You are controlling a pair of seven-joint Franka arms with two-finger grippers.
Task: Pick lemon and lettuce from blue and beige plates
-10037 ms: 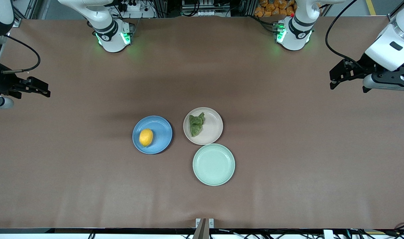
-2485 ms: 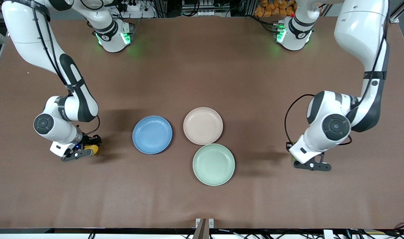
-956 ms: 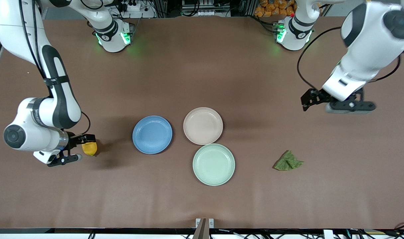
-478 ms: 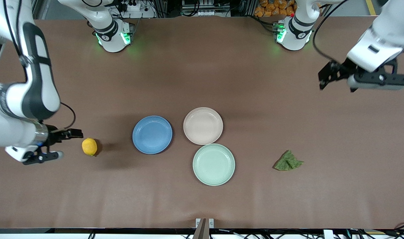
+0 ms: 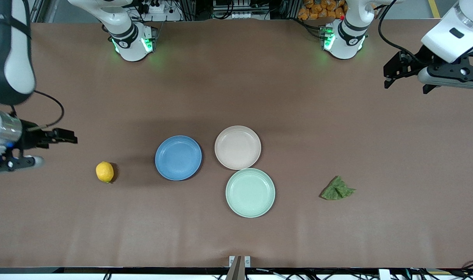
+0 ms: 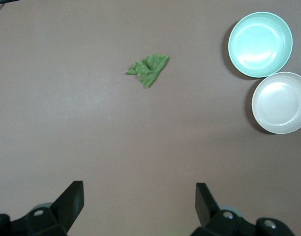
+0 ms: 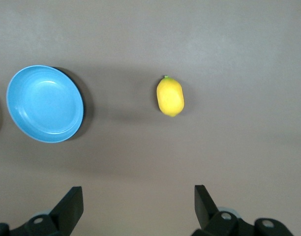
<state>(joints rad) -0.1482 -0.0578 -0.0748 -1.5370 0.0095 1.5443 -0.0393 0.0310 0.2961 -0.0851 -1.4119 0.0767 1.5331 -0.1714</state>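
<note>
The lemon (image 5: pixel 104 172) lies on the bare table beside the empty blue plate (image 5: pixel 178 158), toward the right arm's end. The lettuce (image 5: pixel 337 189) lies on the table toward the left arm's end, apart from the empty beige plate (image 5: pixel 237 147). My right gripper (image 5: pixel 70 137) is open and empty, up over the table's edge at its own end. My left gripper (image 5: pixel 389 75) is open and empty, raised over its own end. The right wrist view shows the lemon (image 7: pixel 170 96) and blue plate (image 7: pixel 45 103) below open jaws. The left wrist view shows the lettuce (image 6: pixel 148 70) and beige plate (image 6: pixel 281 102).
An empty pale mint-green plate (image 5: pixel 250 192) sits touching the beige plate, nearer to the front camera; it also shows in the left wrist view (image 6: pixel 260 44). The two arm bases stand along the table's top edge.
The lemon and lettuce left their plates and were let go on the table. Both grippers have since opened, risen and drawn back toward their own ends of the table.
</note>
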